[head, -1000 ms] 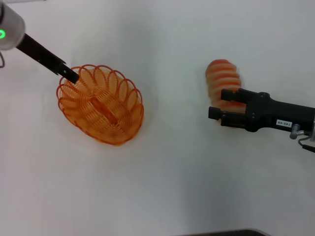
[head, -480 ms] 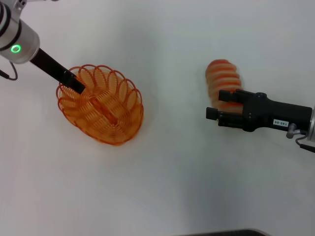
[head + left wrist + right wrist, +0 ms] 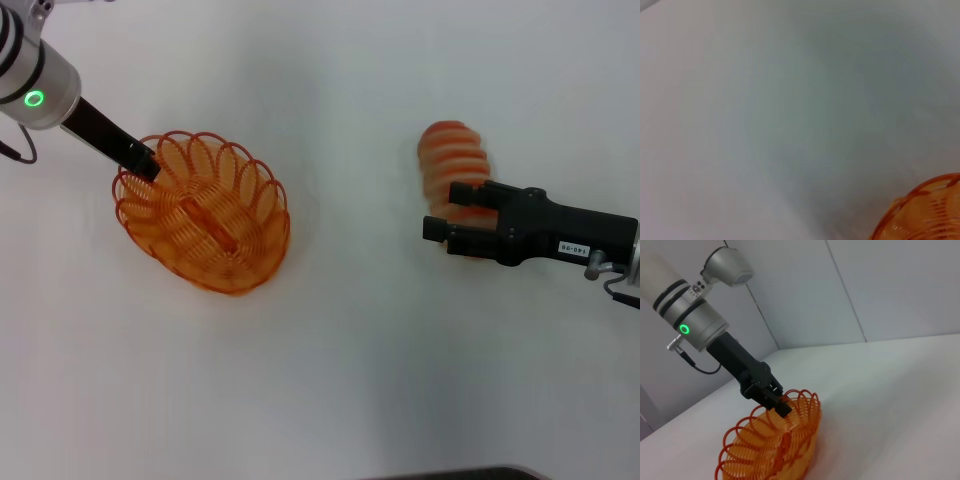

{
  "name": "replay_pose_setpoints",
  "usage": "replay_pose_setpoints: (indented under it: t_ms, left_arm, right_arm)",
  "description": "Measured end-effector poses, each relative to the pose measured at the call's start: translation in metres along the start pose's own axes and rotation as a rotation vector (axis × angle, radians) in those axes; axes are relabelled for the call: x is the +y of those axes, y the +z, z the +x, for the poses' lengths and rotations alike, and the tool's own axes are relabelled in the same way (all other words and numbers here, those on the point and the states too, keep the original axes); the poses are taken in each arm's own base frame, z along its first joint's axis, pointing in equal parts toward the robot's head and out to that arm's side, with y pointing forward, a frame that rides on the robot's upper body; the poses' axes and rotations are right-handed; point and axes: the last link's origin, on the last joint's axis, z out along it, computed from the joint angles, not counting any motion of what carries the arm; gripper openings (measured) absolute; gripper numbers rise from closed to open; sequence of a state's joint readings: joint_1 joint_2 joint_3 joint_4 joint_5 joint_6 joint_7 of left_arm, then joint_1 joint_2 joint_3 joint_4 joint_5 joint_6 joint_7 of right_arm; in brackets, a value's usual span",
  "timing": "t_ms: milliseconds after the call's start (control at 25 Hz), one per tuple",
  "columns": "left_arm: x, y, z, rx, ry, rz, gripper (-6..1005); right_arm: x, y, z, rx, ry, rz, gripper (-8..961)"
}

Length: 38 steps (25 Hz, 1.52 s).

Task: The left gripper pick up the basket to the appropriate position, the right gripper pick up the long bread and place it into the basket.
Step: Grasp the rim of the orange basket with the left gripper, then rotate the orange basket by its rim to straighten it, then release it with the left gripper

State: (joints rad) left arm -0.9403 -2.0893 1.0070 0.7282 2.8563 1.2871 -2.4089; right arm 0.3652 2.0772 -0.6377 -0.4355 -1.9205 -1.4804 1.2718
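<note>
The orange wire basket (image 3: 203,212) stands on the white table at the left; it also shows in the left wrist view (image 3: 922,212) and the right wrist view (image 3: 767,452). My left gripper (image 3: 145,162) is at its far left rim, and in the right wrist view its fingertips (image 3: 777,402) are closing on a rim loop. The long bread (image 3: 452,160), ridged orange and cream, lies at the right. My right gripper (image 3: 440,208), with the white label, reaches in from the right with its fingers apart over the bread's near end.
The white table (image 3: 350,350) spreads between the basket and the bread. A pale wall rises behind the table in the right wrist view (image 3: 880,290). A dark edge shows at the bottom of the head view (image 3: 450,474).
My left gripper pushed into the basket's rim, then drew back a little, and the basket shifted slightly left. My right gripper edged left and returned; the bread has not moved.
</note>
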Motion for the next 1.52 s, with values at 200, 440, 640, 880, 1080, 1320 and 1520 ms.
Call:
replay_pose_setpoints:
  t_ms: [200, 440, 640, 880, 1080, 1320, 1520]
  left_arm:
    - [0.001, -0.001, 0.000, -0.006, -0.018, -0.004, 244]
    - [-0.001, -0.007, 0.003, 0.017, -0.111, -0.021, 200]
    - [-0.007, -0.015, 0.003, 0.067, -0.255, -0.055, 147]
    - [-0.020, -0.033, -0.007, 0.177, -0.565, -0.212, 110]
    - [-0.024, -0.035, -0.019, 0.271, -0.786, -0.311, 93]
    - [-0.018, -0.020, -0.031, 0.309, -0.958, -0.377, 90]
    - [-0.007, -0.010, -0.032, 0.283, -0.999, -0.379, 144]
  right_arm:
    - [-0.001, -0.003, -0.001, 0.004, 0.001, -0.001, 869]
    - [-0.003, -0.005, -0.001, 0.010, -0.009, 0.001, 869]
    - [-0.005, -0.008, -0.004, 0.008, -0.021, 0.006, 868]
    - [-0.008, -0.014, -0.010, -0.011, -0.048, 0.012, 869]
    - [-0.010, -0.013, -0.009, -0.004, -0.120, 0.027, 867]
    - [-0.015, -0.012, -0.007, 0.007, -0.199, 0.062, 864]
    - [-0.015, -0.009, -0.005, 0.009, -0.246, 0.068, 862]
